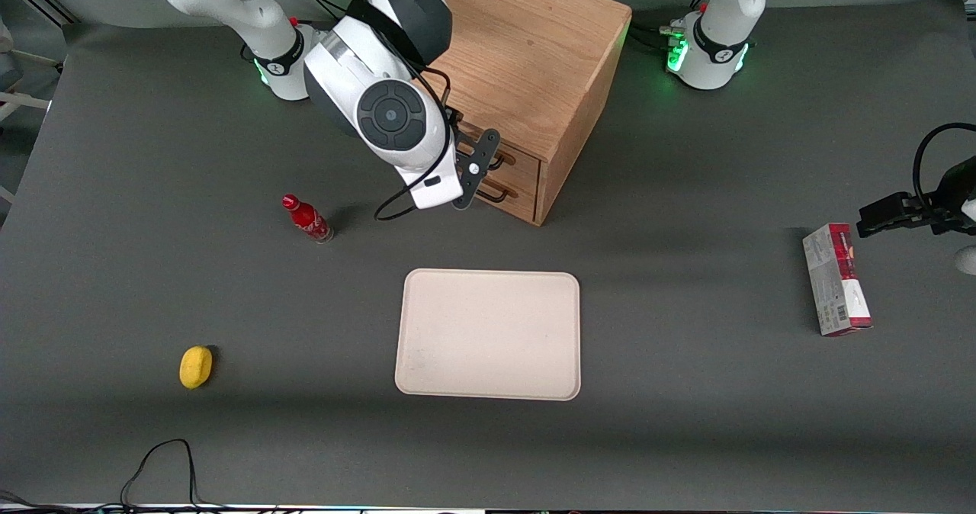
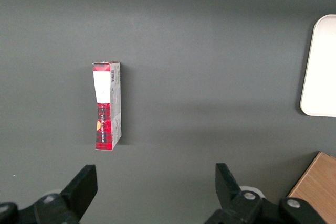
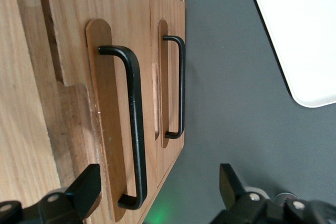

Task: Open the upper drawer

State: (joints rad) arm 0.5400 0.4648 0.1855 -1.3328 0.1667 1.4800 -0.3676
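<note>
Gripper (image 3: 157,192) of your working arm hangs spread and empty in front of the oak cabinet (image 1: 534,64), which stands at the table's edge farthest from the front camera, between the two arm bases. In the wrist view the upper drawer (image 3: 73,66) carries its thin black handle (image 3: 134,129) as a long bar running crosswise to the gap between your two fingers, its near end sitting just inside that gap. The lower drawer's handle (image 3: 181,85) lies alongside, nearer the tabletop.
</note>
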